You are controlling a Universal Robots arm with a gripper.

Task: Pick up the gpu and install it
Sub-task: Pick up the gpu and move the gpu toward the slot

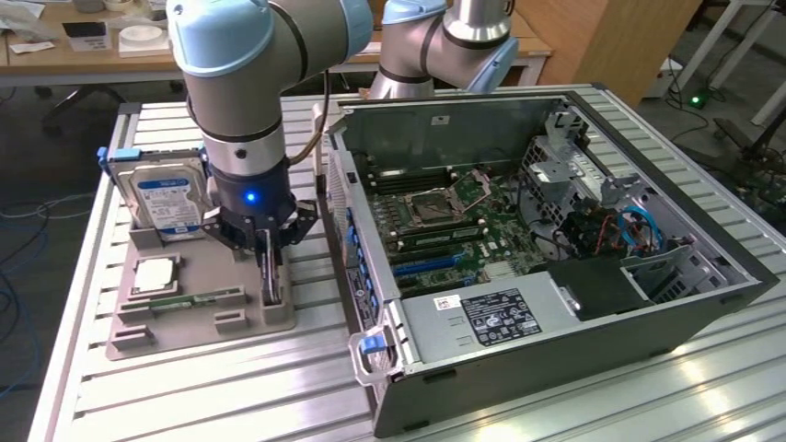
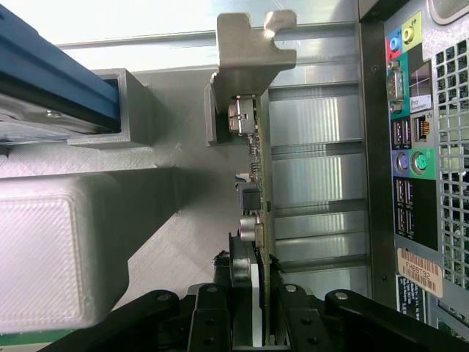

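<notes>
Your jaws pinch the gpu (image 2: 245, 66): a thin dark card on edge, silvery bracket at its end, upright in the holder (image 1: 184, 324).

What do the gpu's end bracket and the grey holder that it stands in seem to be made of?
The gpu end bracket: likely bare sheet metal, silvery with a dull satin sheen and bent, stamped-looking edges. The grey holder: probably 3D-printed plastic, matte, with fine layered lines across its surface.

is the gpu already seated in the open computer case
No, the thin dark gpu card stands on edge in the grey plastic tray beside the open metal case.
</notes>
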